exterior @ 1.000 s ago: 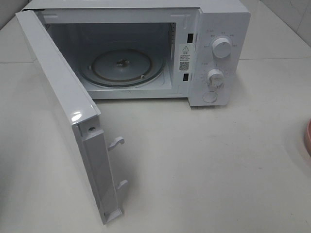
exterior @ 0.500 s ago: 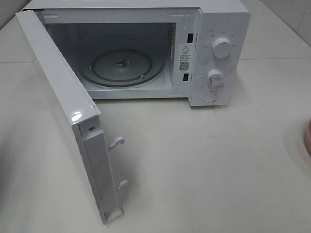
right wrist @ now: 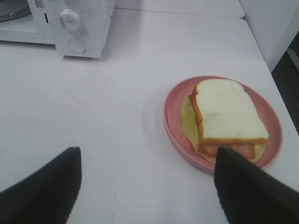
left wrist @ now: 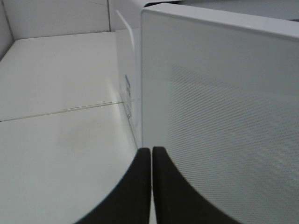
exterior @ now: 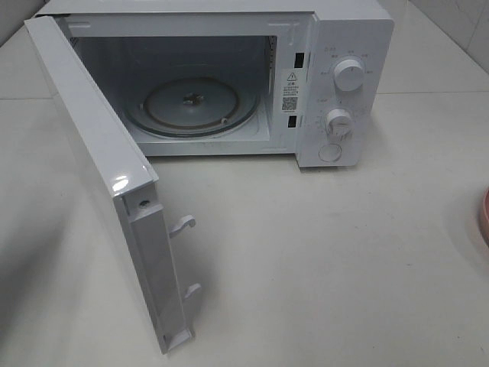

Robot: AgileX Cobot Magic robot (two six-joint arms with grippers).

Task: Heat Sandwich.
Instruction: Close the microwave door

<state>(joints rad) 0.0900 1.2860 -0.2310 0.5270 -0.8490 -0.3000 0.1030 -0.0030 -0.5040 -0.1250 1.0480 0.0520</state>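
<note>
The sandwich (right wrist: 229, 112), white bread with yellow and pink filling, lies on a round pink dish (right wrist: 169, 122) on the white table. My right gripper (right wrist: 147, 151) hovers open just short of the dish, and one dark finger (right wrist: 247, 186) overlaps the dish's near rim in the picture. The white microwave (exterior: 336, 84) stands at the back with its door (exterior: 99, 168) swung wide and its glass turntable (exterior: 191, 107) bare. My left gripper (left wrist: 152, 150) is shut on nothing, close to the door's outer face (left wrist: 219, 116). Neither arm shows in the exterior high view.
Only a sliver of the pink dish (exterior: 484, 214) shows at the right edge of the exterior high view. The open door juts toward the table's front left. Two knobs (exterior: 349, 75) and a button sit on the microwave's right panel. A tiled wall rises behind.
</note>
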